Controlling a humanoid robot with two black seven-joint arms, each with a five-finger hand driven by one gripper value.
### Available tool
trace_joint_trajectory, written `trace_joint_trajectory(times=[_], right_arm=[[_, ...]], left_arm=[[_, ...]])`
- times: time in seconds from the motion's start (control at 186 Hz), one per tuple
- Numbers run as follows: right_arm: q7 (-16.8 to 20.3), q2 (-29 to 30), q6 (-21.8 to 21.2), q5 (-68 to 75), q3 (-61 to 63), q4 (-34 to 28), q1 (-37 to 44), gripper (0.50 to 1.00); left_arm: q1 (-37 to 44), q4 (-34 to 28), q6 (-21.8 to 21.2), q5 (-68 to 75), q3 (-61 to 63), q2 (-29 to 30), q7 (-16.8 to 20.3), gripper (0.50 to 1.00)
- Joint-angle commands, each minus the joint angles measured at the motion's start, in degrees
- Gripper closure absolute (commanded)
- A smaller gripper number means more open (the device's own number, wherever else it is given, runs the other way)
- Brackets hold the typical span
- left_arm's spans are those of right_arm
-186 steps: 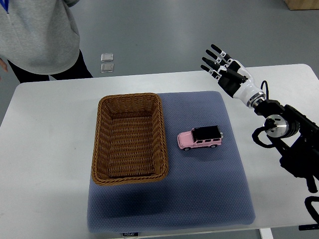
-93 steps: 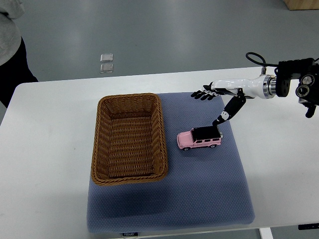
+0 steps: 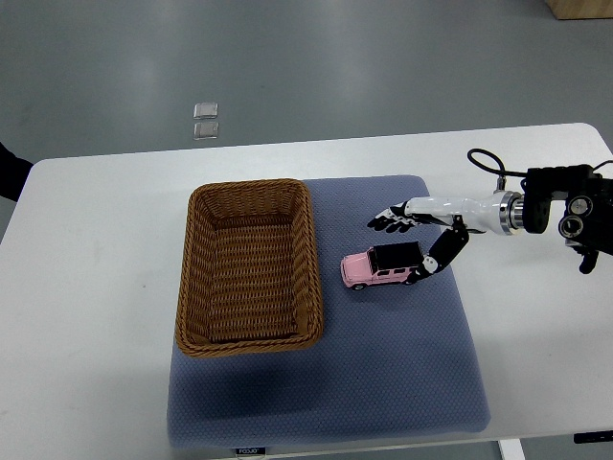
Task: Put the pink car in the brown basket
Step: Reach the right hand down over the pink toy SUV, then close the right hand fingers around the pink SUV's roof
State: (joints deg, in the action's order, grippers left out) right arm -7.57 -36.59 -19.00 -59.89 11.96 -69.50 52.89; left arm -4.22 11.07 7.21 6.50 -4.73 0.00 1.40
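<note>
On the near part of the white counter [image 3: 86, 383] lay one blue-grey mat [image 3: 383, 374], carrying everything that mattered. One pink car [image 3: 383, 265] sat upright on the mat, just right of the one brown basket [image 3: 249, 265], which held nothing. The right hand [image 3: 414, 240] reached in over the car's right end, thumb down by its rear, fingers [image 3: 388, 220] spread beyond the roof, gripping nothing yet. To grasp well, I judged it should settle lower and pinch the body across its width before lifting, so the wheels could not roll it free. Farthest off, two small clear squares [image 3: 205, 120] lay on the floor.
</note>
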Motion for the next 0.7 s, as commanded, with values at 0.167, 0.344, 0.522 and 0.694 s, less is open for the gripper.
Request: trace_joint_trajectory(times=[0.167, 0.344, 0.522, 0.694], right_arm=[[-0.17, 1.17, 4.67, -2.87, -0.09, 0.95, -2.97, 0.626], [-0.17, 2.31, 6.08, -3.39, -0.09, 2.09, -3.76, 0.675], [-0.43, 3.36, 7.22, -3.74, -0.09, 2.88, -4.38, 0.705], [-0.61, 4.94, 8.19, -6.03, -0.09, 4.03, -5.08, 0.852]], left_arm=[[0.0, 0.0, 0.0, 0.01, -0.01, 0.0, 0.0, 0.5], [0.0, 0.0, 0.0, 0.01, 0.08, 0.0, 0.0, 0.5], [0.0, -0.09, 0.0, 0.01, -0.01, 0.0, 0.0, 0.5], [0.0, -0.35, 0.0, 0.01, -0.01, 0.0, 0.0, 0.5]])
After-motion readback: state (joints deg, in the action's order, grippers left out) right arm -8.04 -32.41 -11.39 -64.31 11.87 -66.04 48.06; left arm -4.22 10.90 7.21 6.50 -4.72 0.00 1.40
